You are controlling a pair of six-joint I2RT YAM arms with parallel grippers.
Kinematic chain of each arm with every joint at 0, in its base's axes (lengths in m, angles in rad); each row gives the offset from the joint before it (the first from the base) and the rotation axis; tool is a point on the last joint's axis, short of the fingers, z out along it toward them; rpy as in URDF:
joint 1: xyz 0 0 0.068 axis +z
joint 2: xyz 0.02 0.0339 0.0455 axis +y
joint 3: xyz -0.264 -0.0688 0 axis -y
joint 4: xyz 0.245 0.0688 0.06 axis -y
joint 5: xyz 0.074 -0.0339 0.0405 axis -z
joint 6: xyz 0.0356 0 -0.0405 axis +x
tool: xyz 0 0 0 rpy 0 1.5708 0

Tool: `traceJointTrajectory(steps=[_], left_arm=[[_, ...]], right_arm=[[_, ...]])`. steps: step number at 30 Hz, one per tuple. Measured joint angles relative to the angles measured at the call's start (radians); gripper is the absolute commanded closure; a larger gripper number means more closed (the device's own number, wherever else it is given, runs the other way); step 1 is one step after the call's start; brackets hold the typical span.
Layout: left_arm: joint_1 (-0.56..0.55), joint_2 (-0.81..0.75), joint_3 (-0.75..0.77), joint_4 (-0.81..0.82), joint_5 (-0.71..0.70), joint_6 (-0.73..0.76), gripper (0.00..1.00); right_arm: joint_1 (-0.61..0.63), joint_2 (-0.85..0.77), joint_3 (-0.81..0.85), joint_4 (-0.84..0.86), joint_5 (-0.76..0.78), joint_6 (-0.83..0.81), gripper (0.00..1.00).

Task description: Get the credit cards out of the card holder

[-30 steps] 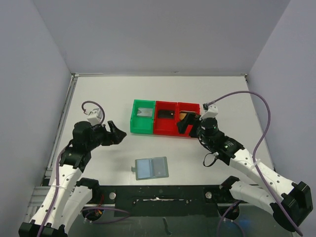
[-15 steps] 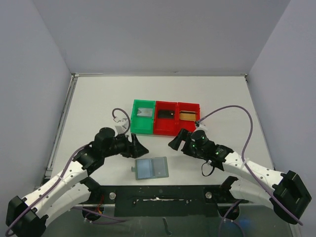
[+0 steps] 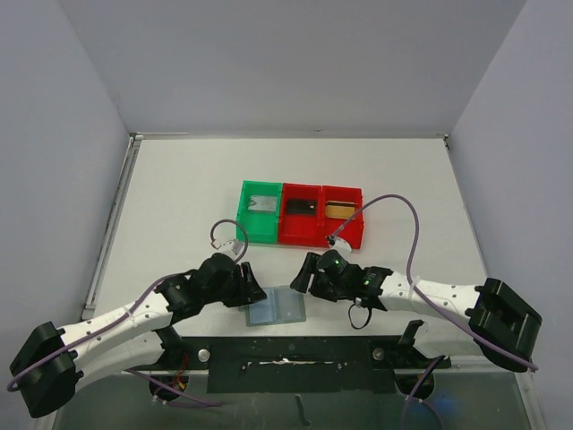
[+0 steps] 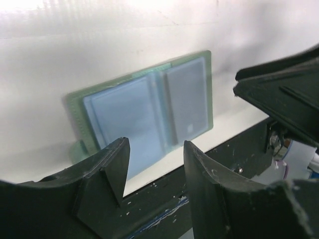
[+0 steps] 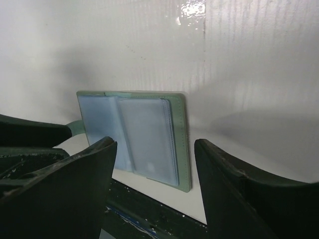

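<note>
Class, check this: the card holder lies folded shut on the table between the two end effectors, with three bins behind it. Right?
No. The card holder lies opened flat, not folded shut; the left wrist view shows both panels side by side. It is on the table between the left end effector and right end effector, three bins behind it.

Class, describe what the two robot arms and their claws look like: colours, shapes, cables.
The left arm and right arm have white links with black joints and bases. A thin purple cable runs along each. The left claw and right claw each have two dark, wedge-shaped fingers.
</note>
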Motion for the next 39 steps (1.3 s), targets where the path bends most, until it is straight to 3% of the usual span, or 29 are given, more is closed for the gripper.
traceJointTrajectory(steps=[21,27,34,39], left_arm=[[0.0,0.027,-0.032,-0.096,-0.079,-0.063,0.57],[0.0,0.026,-0.059,-0.087,-0.078,-0.069,0.62],[0.0,0.027,-0.076,-0.059,-0.072,-0.071,0.75],[0.0,0.027,-0.08,-0.056,-0.068,-0.071,0.77]], right_arm=[[0.035,0.14,0.064,0.018,-0.056,0.018,0.6],[0.041,0.179,0.073,0.016,-0.069,0.021,0.66],[0.041,0.205,0.102,0.005,-0.082,0.014,0.81],[0.041,0.205,0.121,0.002,-0.093,0.003,0.79]])
